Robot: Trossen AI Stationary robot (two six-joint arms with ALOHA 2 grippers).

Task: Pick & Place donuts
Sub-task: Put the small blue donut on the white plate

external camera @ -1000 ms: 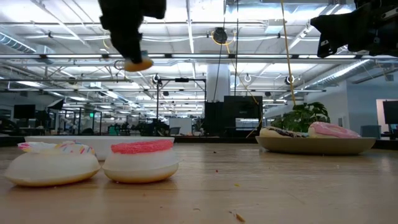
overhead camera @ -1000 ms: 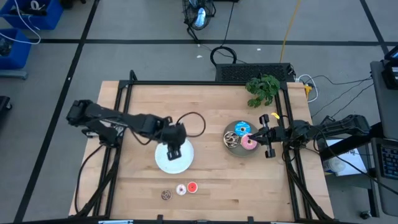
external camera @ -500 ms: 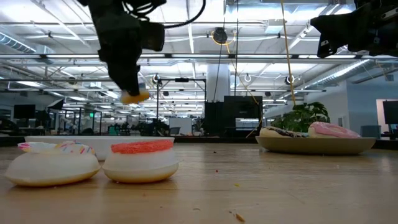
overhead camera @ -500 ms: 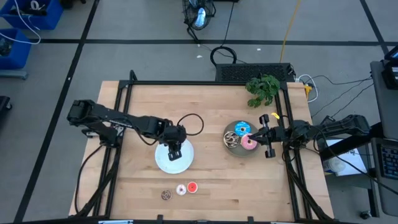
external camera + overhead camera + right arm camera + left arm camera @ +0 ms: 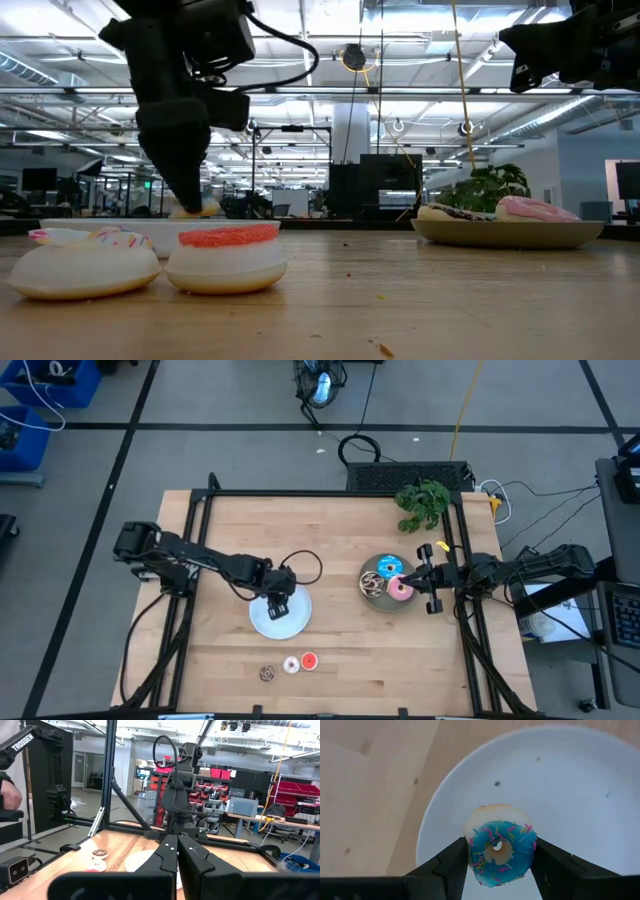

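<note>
My left gripper (image 5: 278, 604) is over the white plate (image 5: 290, 622), low down, shut on a tiny blue sprinkled donut (image 5: 501, 851). In the low view the donut (image 5: 195, 208) sits just above the plate's rim (image 5: 160, 232). My right gripper (image 5: 413, 577) is shut and empty, raised beside the gray plate (image 5: 384, 603). That plate holds the pink (image 5: 401, 589), blue-white (image 5: 389, 567) and brown-white (image 5: 372, 584) donuts. Tiny brown (image 5: 267, 673), cream (image 5: 291, 665) and red (image 5: 309, 659) donuts lie on the table near its near edge. My left gripper pinches the tiny donut's outer rim (image 5: 472, 851) between its two fingers, one on each side of the ring. The fingers come from above, pointing down. The donut is tilted, its blue top toward the wrist camera and its cream underside toward the plate. I cannot tell whether it touches the plate.
A green plant (image 5: 423, 503) stands at the table's far right corner. A black cable (image 5: 310, 560) loops over the table beside the left arm. A dark frame runs along the table's left, far and right edges. Bare wood lies between the two plates.
My left gripper has gone down toward the white plate with the tiny blue donut still held, from well above the plate to just over its rim. My right gripper has kept still.
</note>
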